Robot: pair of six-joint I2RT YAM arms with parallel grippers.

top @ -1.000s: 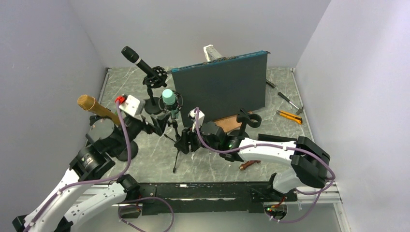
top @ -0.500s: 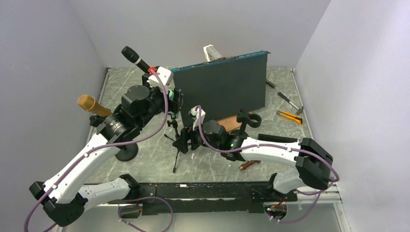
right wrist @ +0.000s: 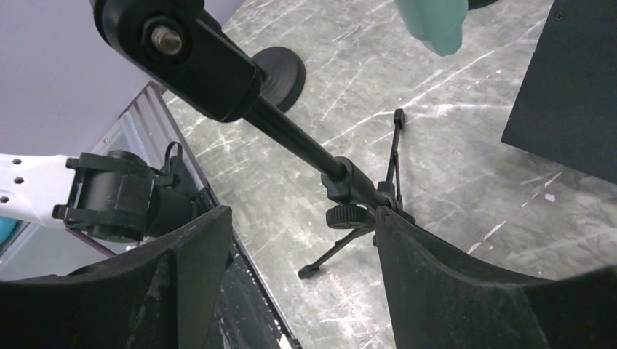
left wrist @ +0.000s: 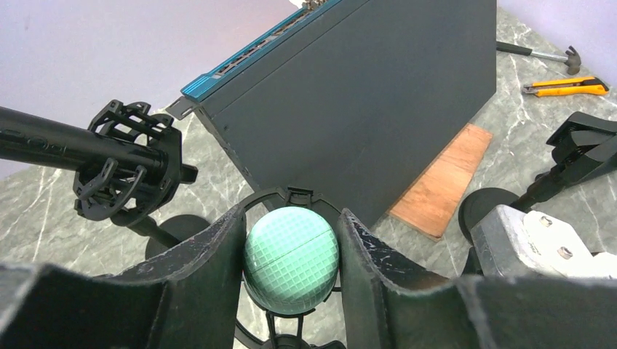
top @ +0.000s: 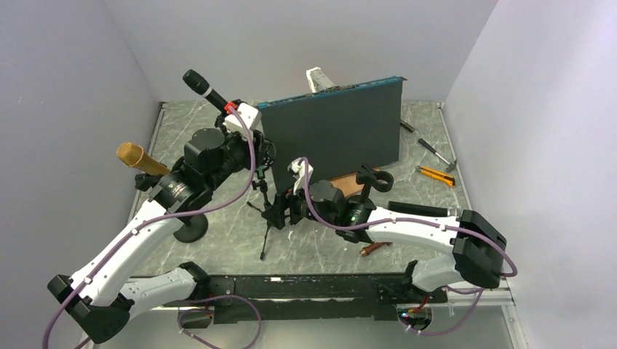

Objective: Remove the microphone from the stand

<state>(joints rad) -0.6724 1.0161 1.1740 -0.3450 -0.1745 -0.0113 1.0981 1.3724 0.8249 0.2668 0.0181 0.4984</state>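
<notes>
The microphone [left wrist: 291,259] has a mint-green mesh head and stands upright in a black ring mount [left wrist: 291,195] on a small tripod stand [top: 265,233]. My left gripper [left wrist: 291,218] has come down over it, and both fingers press against the sides of the green head. In the top view the left gripper [top: 260,154] hides most of the microphone. My right gripper [right wrist: 302,218] is open low beside the stand, with the stand's pole [right wrist: 291,138] running between its fingers, close to the right one. The microphone's green lower end [right wrist: 433,22] shows at the top of the right wrist view.
A black microphone [top: 207,91] in a shock mount and a gold microphone [top: 142,160] stand on their own stands at the left. A dark upright panel [top: 335,134] is right behind the green one. An empty clip stand [top: 375,178], a wooden piece [left wrist: 440,185] and a utility knife [top: 435,174] lie to the right.
My left arm swung from the gold microphone's side up and over to the green microphone, and its jaws narrowed onto the head. The right gripper widened a little and stayed by the stand.
</notes>
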